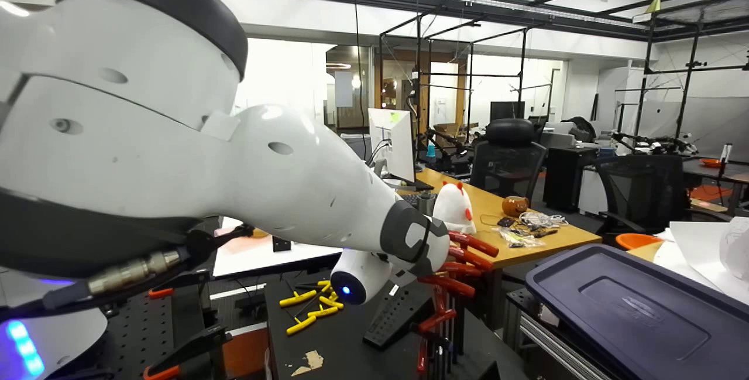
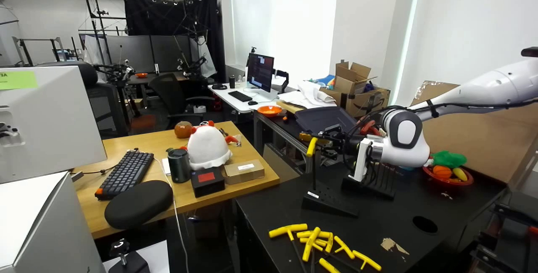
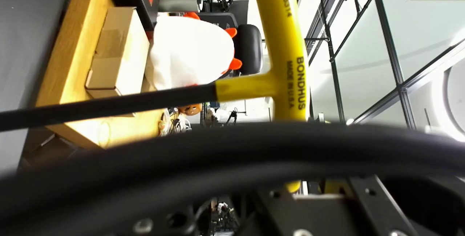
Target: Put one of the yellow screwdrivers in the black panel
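Observation:
A yellow T-handled screwdriver (image 2: 312, 147) stands at my gripper's fingertips, its dark shaft pointing down. In that view the shaft's lower end meets a small black sloped panel with holes (image 2: 330, 202); whether it sits in a hole I cannot tell. The holed panel also shows in an exterior view (image 1: 393, 315). Behind it, a second black rack carries red handles (image 1: 462, 286). My gripper (image 2: 317, 138) overlaps the handle's far end. In the wrist view the handle (image 3: 283, 47) is close, but a cable hides the fingertips. Several yellow screwdrivers (image 2: 288, 231) lie on the dark table (image 2: 273, 205).
A wooden desk (image 2: 168, 136) beyond the table holds a white plush toy (image 2: 208, 147) and a cardboard box (image 2: 244, 173). A fruit bowl (image 2: 447, 183) stands beside the arm. A large dark lidded box (image 1: 649, 321) is nearby. The table has a round hole (image 2: 425, 224).

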